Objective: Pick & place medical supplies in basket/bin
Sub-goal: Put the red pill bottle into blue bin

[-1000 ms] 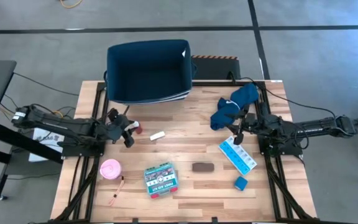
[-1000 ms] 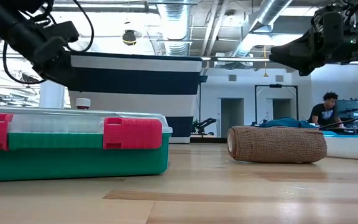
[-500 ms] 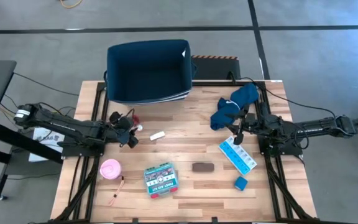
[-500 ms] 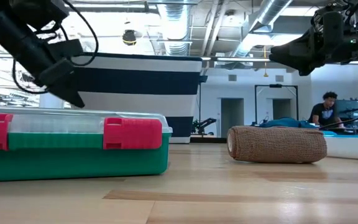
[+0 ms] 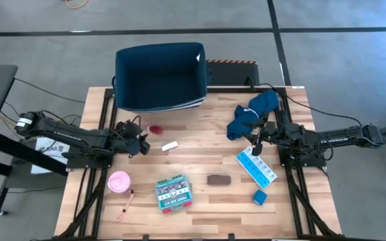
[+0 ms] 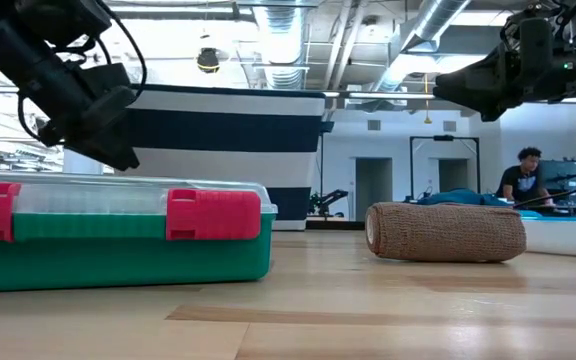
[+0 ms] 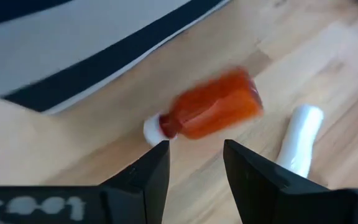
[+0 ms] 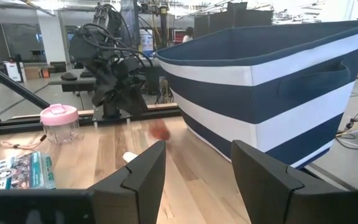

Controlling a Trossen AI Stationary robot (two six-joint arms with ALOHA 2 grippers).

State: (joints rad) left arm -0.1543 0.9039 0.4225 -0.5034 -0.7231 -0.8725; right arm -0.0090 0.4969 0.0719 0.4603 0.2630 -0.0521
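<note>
On the bench (image 5: 200, 127), the work has hardly begun: the navy bin (image 5: 159, 75) with soft striped walls looks empty, and all supplies lie outside it. Beside the bin lies a small orange bottle (image 7: 211, 107) with a white cap, just ahead of the left pincer (image 7: 194, 163), which is open and holds nothing. The right pincer (image 8: 196, 163), also open and empty, waits at the bench's right side. The green plastic first-aid box (image 5: 172, 192) and the woven brown roll (image 6: 446, 232) remain.
</note>
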